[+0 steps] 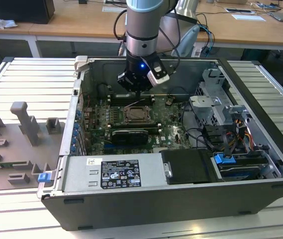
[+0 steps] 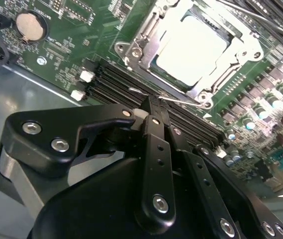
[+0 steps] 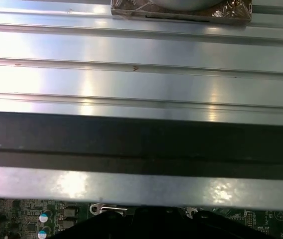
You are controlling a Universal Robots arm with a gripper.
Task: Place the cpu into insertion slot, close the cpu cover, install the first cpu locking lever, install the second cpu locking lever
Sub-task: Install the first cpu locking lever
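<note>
The cpu (image 2: 191, 47) lies in the insertion slot (image 1: 136, 114), its silvery face showing through the cut-out of the cpu cover (image 2: 140, 46), which lies flat over it. A thin wire locking lever (image 2: 181, 102) runs along the socket edge nearest my gripper (image 2: 153, 107), and another lever (image 2: 253, 15) crosses the far side. My black fingers are shut together, and their tips sit right at the near lever's hooked end. In the exterior view my gripper (image 1: 137, 93) hangs just behind the socket, inside the open computer case.
Long black memory slots (image 2: 111, 82) lie between my gripper and the socket. A black expansion card (image 1: 126, 135), drive cage (image 1: 216, 107) with cables, and power supply (image 1: 116, 172) crowd the case. The case wall (image 3: 141, 139) is close. A grey fixture tray (image 1: 17, 144) lies outside, at the exterior view's left.
</note>
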